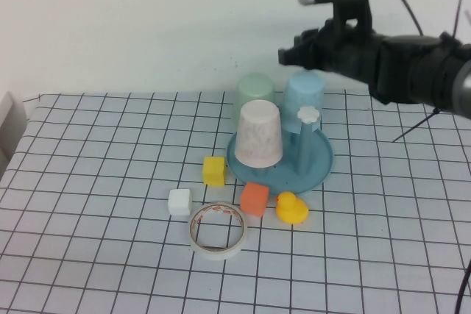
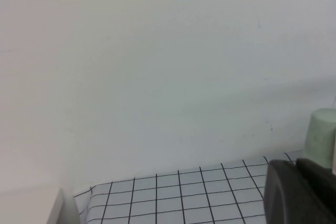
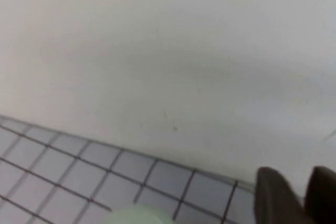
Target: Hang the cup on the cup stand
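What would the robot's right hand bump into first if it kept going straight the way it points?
Probably nothing on the table. The right hand points leftward, above the sky-blue cup and the mint-green cup, so its line looks free to the picture's edge; depth is uncertain. The left hand sits high, off to the left.
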{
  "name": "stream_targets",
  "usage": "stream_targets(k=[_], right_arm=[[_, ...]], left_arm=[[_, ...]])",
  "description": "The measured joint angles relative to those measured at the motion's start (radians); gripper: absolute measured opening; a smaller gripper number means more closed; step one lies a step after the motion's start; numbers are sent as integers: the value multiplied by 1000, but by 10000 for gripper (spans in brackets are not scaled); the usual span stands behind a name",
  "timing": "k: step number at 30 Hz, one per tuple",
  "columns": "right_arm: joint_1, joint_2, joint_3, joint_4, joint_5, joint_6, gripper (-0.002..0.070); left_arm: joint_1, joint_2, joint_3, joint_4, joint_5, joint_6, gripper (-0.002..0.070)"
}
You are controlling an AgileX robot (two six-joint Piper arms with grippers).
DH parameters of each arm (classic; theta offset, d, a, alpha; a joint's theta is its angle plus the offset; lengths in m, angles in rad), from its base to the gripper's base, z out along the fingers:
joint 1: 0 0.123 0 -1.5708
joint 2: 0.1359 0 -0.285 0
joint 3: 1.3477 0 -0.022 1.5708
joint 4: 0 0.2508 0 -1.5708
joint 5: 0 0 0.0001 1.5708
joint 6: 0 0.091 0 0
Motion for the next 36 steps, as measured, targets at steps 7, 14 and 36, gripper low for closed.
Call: stream_targets(k=[7, 14, 36], right_arm=[[0, -236, 132, 2, 65, 19, 13], [0, -592, 448, 2, 107, 24, 4], [0, -1686, 1226, -6, 259, 5, 1]], left_arm=[[0, 0, 0, 0, -2, 0, -1], [0, 0, 0, 0, -2, -3, -1], [0, 0, 0, 0, -2, -3, -1]])
